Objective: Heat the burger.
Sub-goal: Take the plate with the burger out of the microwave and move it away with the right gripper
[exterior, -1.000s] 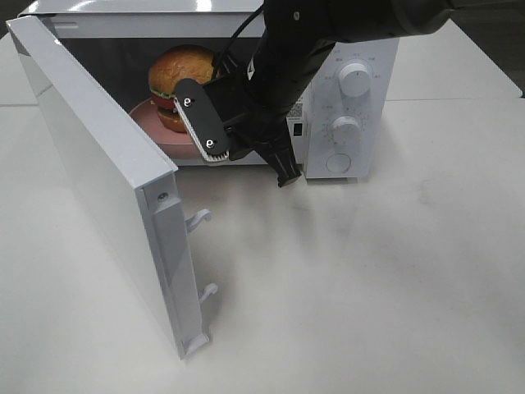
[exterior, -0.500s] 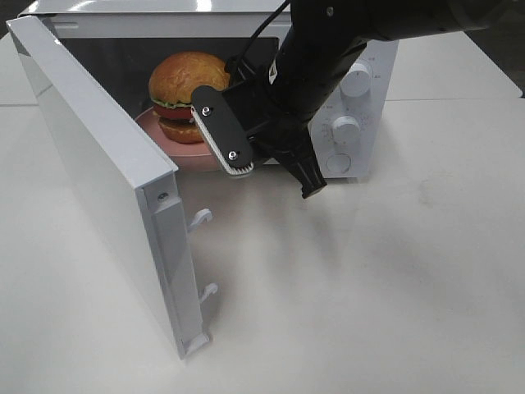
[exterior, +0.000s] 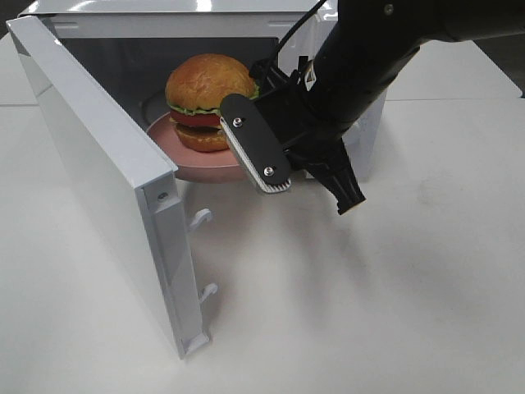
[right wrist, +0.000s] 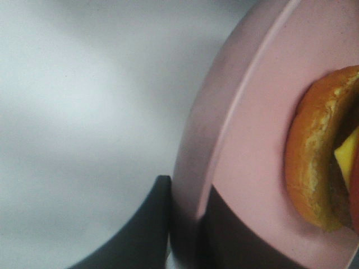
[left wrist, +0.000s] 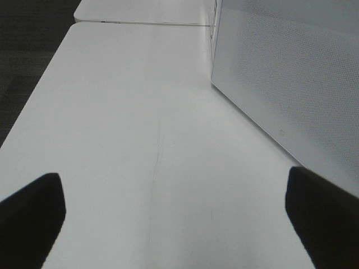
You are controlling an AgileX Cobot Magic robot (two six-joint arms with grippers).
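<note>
A: High view — one burger (exterior: 205, 98) on one plate (exterior: 215, 170), at the mouth of one microwave (exterior: 164, 20); door (exterior: 98, 180) wide.
B: Left wrist — left gripper (left wrist: 179, 213) spread wide, empty.
A: Right wrist — right gripper (right wrist: 182, 218) pinches the plate's rim.
B: Keep it level — slide straight.

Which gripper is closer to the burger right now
Right. The right gripper is shut on the rim of the pink plate carrying the burger. The left gripper hangs open over bare table outside the microwave door.
</note>
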